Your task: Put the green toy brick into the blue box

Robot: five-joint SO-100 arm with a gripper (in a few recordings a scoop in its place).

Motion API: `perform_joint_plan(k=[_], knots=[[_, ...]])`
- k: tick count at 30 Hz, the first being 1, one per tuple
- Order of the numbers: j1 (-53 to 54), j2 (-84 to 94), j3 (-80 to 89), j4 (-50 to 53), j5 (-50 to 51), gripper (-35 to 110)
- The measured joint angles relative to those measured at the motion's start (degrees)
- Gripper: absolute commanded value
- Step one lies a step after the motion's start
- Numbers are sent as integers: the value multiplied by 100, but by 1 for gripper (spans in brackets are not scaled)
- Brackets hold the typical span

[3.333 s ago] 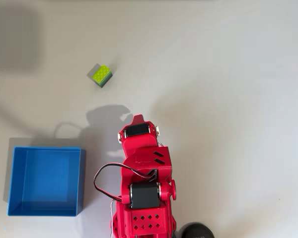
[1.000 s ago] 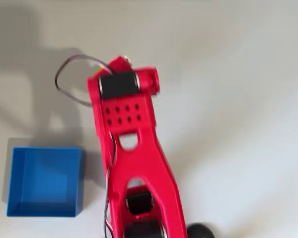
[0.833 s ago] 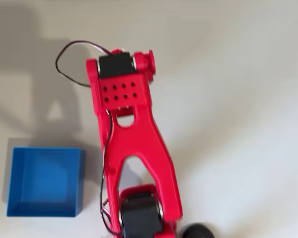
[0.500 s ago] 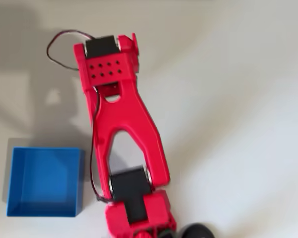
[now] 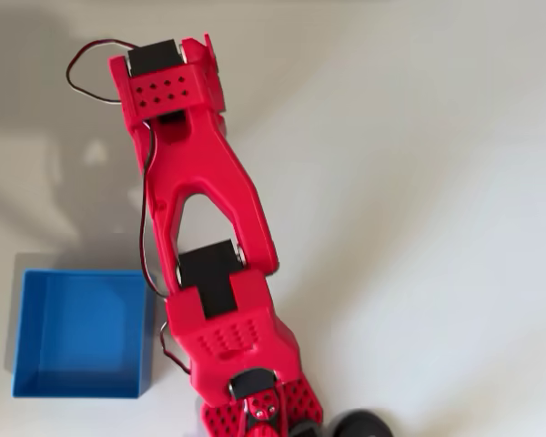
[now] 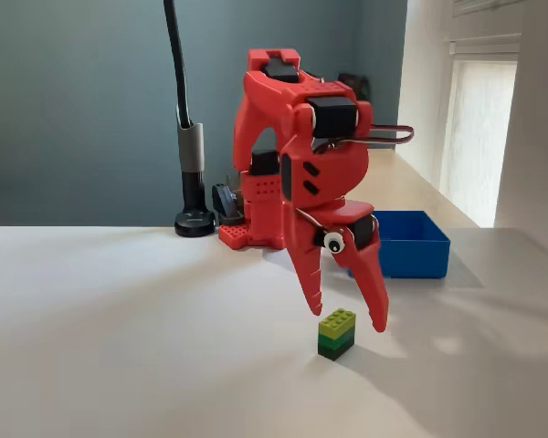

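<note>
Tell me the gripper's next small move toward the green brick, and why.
Probably lower a little, then close. In the fixed view the gripper hangs open over the green toy brick, fingertips either side near its top; the brick sits on the table, not yet gripped.

The overhead view looks straight down on the tabletop (image 5: 419,182), my base at its bottom edge and my arm (image 5: 200,209) reaching toward the top. The fixed view sits low near the tabletop's far edge, facing back toward my base. Both share my arm, the blue box (image 5: 82,332) and the tabletop around them.
</note>
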Motion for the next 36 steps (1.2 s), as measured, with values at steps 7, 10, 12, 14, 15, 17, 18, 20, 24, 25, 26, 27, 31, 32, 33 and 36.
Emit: perform_joint_plan(k=[7, 10, 12, 14, 15, 17, 18, 20, 24, 25, 26, 27, 31, 32, 33, 36], knots=[[0, -633, -562, 105, 26, 15], [-62, -773, -765, 149, 105, 7], [-114, -800, -817, 149, 149, 1], [-114, -800, -826, 149, 220, 0], [-114, -800, -826, 149, 246, 0], [-149, -800, -826, 149, 316, 0], [-167, -800, -826, 149, 343, 0], [-185, -800, -844, 149, 422, 0], [-246, -800, -896, 202, 545, 0], [-272, -800, -896, 229, 545, 0], [-290, -800, -896, 246, 554, 0], [-308, -800, -896, 255, 554, 0], [-439, -800, -826, 378, 598, 0], [-475, -800, -826, 457, 677, 0], [-492, -800, -826, 536, 756, 0], [-633, -712, -826, 765, 1134, 0]])
